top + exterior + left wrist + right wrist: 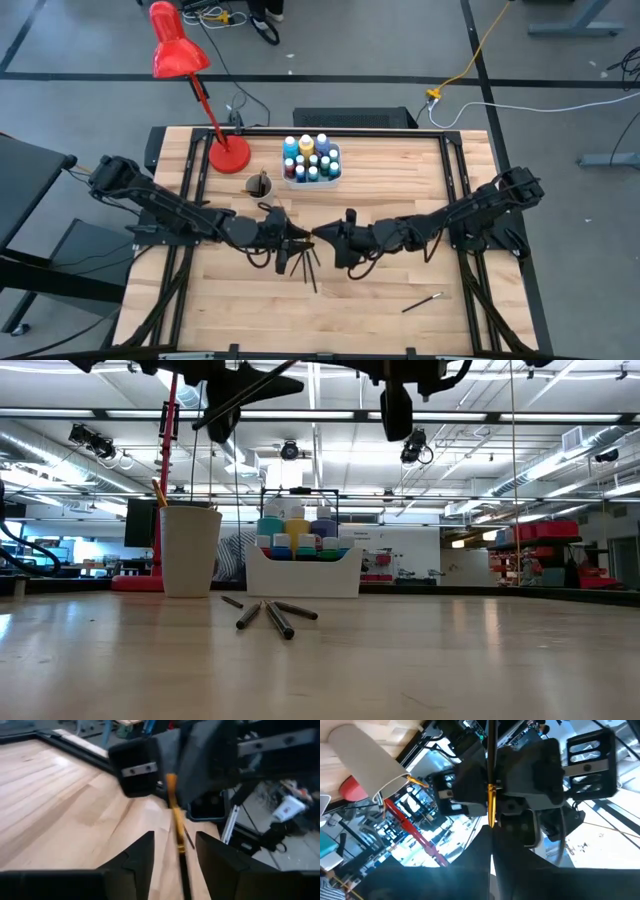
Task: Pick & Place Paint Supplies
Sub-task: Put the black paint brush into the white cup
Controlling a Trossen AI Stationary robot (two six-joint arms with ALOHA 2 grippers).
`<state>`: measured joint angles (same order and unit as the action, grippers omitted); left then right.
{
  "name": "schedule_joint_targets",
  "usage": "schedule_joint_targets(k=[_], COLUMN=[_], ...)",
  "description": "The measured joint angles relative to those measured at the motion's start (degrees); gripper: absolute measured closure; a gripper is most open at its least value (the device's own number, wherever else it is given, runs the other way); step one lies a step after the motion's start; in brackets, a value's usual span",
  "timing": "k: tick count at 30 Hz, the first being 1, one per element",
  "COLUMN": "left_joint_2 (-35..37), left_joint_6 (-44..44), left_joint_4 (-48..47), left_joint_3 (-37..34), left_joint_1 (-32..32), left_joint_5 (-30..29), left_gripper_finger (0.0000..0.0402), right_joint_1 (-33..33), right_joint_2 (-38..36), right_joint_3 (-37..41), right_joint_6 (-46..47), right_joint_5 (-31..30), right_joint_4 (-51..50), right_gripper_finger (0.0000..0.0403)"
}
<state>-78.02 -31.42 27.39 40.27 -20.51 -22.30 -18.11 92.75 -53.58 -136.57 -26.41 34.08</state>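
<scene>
Both grippers meet in the air over the table's middle. My right gripper (pixel 322 236) (pixel 491 847) is shut on a thin paintbrush (pixel 176 815), which reaches level toward my left gripper (pixel 293 238). My left gripper (pixel 175 842) is open, one finger on either side of the brush's dark stretch (pixel 184 875), with a gap showing on both sides. Several loose paintbrushes (pixel 303 262) (pixel 270 615) lie flat on the wood below. A white tray (pixel 311 180) (pixel 300 575) at the back holds several small paint bottles (pixel 308 158). My right gripper pinches the paintbrush between its two shut fingers at the orange-gold stretch (pixel 491 817). The brush runs straight on from the fingertips, along the fingers, toward the table's left. It hangs about level, clear of the table.
A white cup (pixel 259 185) (pixel 190 550) with a brush in it stands left of the tray. A red desk lamp (pixel 180 55) stands on its base (pixel 229 155) at the far left. One more brush (pixel 422 302) lies near the front right. Black rails (pixel 455 180) frame the table.
</scene>
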Motion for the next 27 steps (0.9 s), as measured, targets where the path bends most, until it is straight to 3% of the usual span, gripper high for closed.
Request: schedule_joint_targets(k=[4, 9, 16, 22, 27], left_joint_2=[0.00, 0.00, -0.02, -0.02, 1.71], left_joint_6=[3.58, 5.03, 4.23, 4.73, 5.31], left_joint_4=[0.30, -0.07, -1.70, -4.47, -5.50], left_joint_3=[0.00, -0.08, -0.07, -0.02, -0.02], left_joint_1=[0.55, 0.65, 0.65, 0.54, 0.54], left_joint_5=[2.84, 3.86, 2.90, -0.76, -6.35], left_gripper_finger=[0.0290, 0.0372, 0.0365, 0.0378, 0.0378], right_joint_1=[0.32, 0.24, 0.32, 0.05, -0.07], right_joint_2=[0.00, -0.04, -0.04, -0.02, -0.02], right_joint_3=[0.00, -0.04, -0.04, -0.04, -0.04], right_joint_6=[0.00, 1.73, 14.55, 39.57, 61.13], right_joint_5=[0.04, 0.83, 0.52, -1.56, -9.23], right_joint_4=[-0.17, -0.17, -1.25, -1.96, -2.04], right_gripper_finger=[0.0396, 0.0396, 0.0386, 0.0354, 0.0339])
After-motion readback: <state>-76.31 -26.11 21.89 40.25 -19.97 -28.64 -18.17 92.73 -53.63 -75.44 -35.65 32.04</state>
